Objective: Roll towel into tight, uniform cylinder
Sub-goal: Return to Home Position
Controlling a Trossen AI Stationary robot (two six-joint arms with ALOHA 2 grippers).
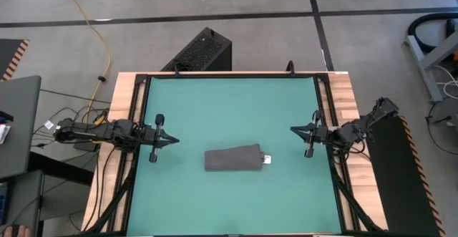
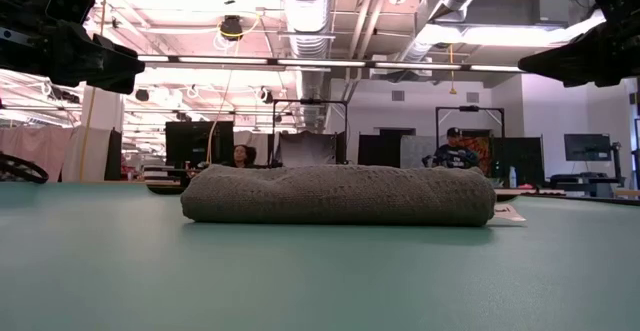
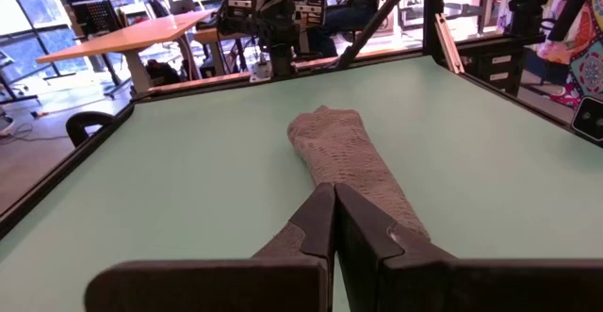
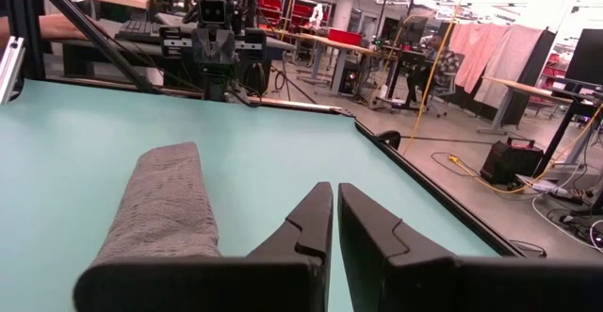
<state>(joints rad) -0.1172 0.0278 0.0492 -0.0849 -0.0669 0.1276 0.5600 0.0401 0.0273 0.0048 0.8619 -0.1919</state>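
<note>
The towel (image 1: 233, 158) is dark grey cloth rolled into a short cylinder. It lies on its side on the green mat (image 1: 229, 101), a little toward the near edge, with its white tag (image 1: 266, 160) on the mat at its right end. It also shows in the low view (image 2: 338, 193) and both wrist views (image 3: 349, 156) (image 4: 165, 208). My left gripper (image 1: 174, 141) hovers shut at the mat's left side, pointing level toward the towel. My right gripper (image 1: 293, 129) hovers slightly open at the mat's right side. Neither touches the towel.
A black frame (image 1: 143, 122) runs around the mat on the wooden table. A black box (image 1: 200, 51) and a yellow cable (image 1: 100, 36) lie on the floor beyond the far edge. Bare mat lies on all sides of the towel. People sit in the room behind.
</note>
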